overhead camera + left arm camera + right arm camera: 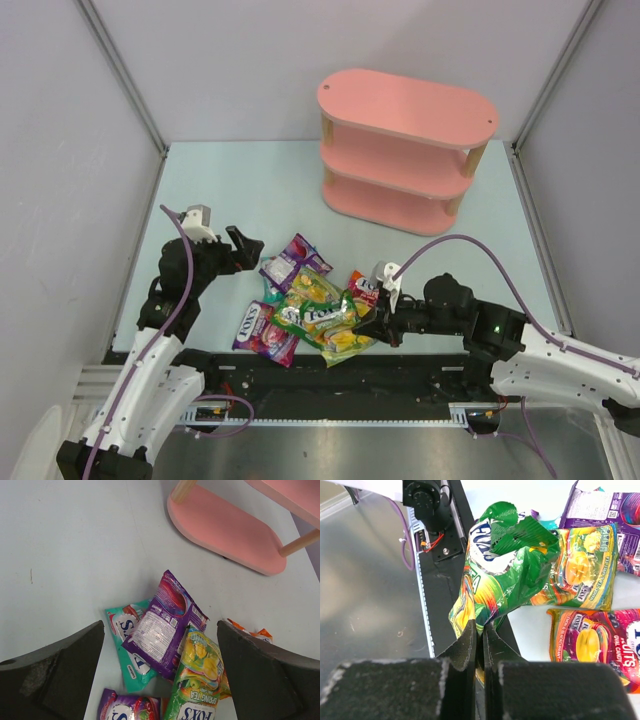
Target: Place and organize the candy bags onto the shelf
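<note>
My right gripper (481, 629) pinches green candy bag (520, 565) by its edge; I judge it light, floppy, slippery; left gripper (160, 630) hangs spread

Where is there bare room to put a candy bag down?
The shelf is bare on every board that shows. The table is bare between shelf and pile, and along its far left. Crowded: the near edge, where the candy bags overlap between the left claw and right claw.

arms (150, 375): white bases, black upper links | cables (470, 242): purple | left tool (160, 640): broad matte-black wedge fingers (55, 675) | green light (497, 327) on right
</note>
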Action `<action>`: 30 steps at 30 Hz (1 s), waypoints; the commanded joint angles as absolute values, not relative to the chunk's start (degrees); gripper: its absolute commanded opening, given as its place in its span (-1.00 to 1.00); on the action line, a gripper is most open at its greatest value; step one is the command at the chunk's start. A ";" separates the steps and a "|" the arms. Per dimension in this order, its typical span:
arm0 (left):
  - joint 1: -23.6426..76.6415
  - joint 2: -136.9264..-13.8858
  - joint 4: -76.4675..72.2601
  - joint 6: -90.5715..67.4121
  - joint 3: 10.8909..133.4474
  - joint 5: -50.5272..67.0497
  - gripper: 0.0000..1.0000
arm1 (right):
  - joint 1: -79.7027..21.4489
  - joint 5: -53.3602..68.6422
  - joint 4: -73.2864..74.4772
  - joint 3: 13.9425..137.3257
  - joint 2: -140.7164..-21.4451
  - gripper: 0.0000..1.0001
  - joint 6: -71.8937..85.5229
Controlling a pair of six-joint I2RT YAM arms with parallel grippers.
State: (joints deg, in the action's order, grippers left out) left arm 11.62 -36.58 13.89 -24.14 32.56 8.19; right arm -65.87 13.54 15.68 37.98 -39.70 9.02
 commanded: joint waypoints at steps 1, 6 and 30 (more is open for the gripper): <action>11.87 -35.77 13.36 -25.14 32.08 8.70 1.00 | -65.30 13.45 13.01 41.48 -38.85 -1.00 6.33; 11.87 -35.68 13.45 -25.14 32.08 8.53 0.99 | -65.04 13.54 13.45 41.48 -37.97 -1.00 4.49; 11.87 -35.24 13.89 -25.05 32.34 8.53 0.99 | -53.18 13.18 6.95 42.53 -41.74 -1.00 16.16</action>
State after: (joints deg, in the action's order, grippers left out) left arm 11.62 -36.05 14.28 -24.14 32.56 8.16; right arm -55.90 11.03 14.02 38.44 -40.45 11.60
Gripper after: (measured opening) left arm 0.996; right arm 0.012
